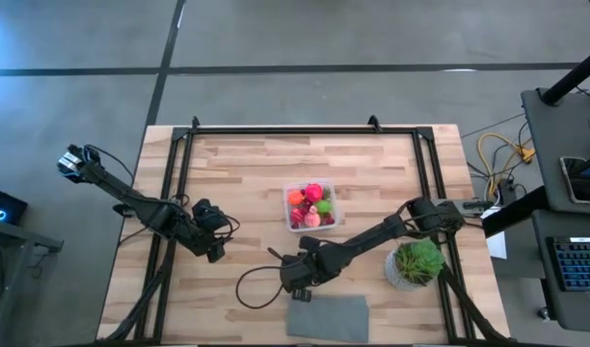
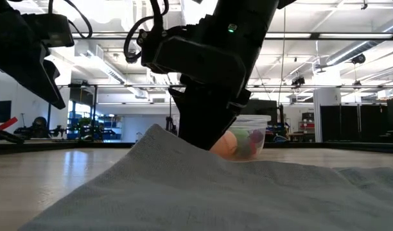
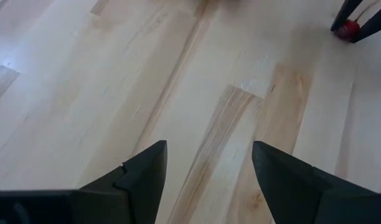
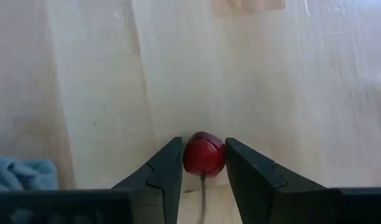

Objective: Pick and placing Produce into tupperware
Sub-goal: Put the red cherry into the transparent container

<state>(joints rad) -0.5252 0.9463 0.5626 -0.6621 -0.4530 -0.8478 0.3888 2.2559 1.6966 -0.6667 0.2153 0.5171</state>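
Cherry point(image 4: 204, 154), dark red, sits on the table point(image 1: 237, 173) near its front edge, pinched between right gripper point(image 4: 204, 163) fingers for transfer to tupperware point(image 1: 312, 206) mid-table. Left gripper point(image 3: 206, 168) spread, idle over bare wood.

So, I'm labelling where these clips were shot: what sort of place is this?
Likely a robotics lab or workshop in a large industrial hall: the wooden table stands on concrete floor, a keyboard sits on a side desk, and strip lights hang from a high open ceiling.

I see bright even light on table point(image 1: 247, 183); low view backlit by ceiling lamps, arms dark silhouettes, near cloth point(image 2: 203, 186) blurred.
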